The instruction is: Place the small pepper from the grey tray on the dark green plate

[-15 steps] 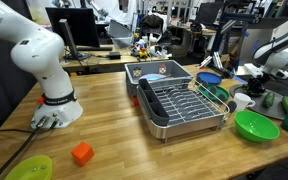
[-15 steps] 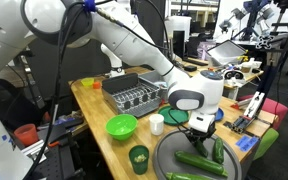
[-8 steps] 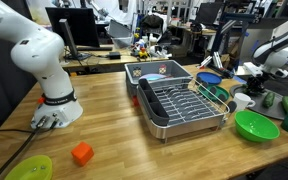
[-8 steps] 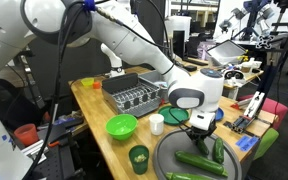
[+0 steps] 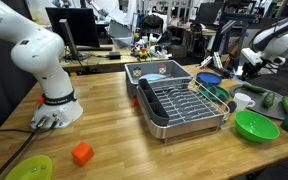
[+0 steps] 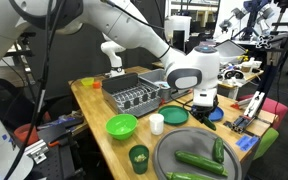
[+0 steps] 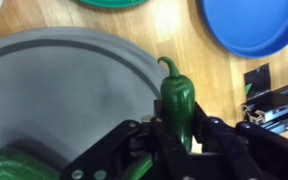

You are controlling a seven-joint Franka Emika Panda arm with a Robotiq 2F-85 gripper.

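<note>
Gripper (image 7: 180, 128) clamped on the small pepper (image 7: 177, 98), held over the edge of the grey tray (image 7: 64, 90). Carry step in hand, by my reading. Dark green plate (image 7: 114, 3) lay just beyond the tray. Next move: carry across, lower over its middle, release.

Arm (image 5: 29, 50): glossy white, rounded links, dark seams at the joints. Base (image 5: 56, 110): white round pedestal with a black band. Black cables (image 5: 14, 126) attached at the base. Tool (image 7: 181, 135): matte black, angular linked fingers.
</note>
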